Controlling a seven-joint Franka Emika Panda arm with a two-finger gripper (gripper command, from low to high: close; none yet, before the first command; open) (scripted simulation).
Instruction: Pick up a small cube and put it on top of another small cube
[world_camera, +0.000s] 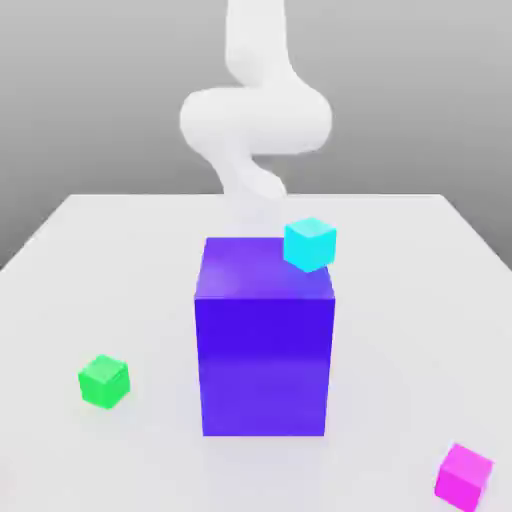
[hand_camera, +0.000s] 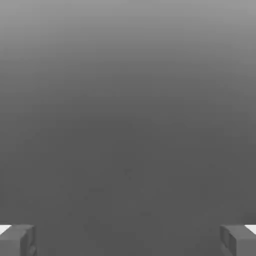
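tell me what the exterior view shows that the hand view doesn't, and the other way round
Exterior view alone: the white table, the large glossy purple block, the small glossy cyan cube at the block's far top corner, the small glossy green cube on the exterior view's left, the small glossy magenta cube on its right, and the white arm behind the block.

Hand view alone: the gripper, its two grey fingers wide apart with nothing between them.

Shared: a plain grey backdrop.
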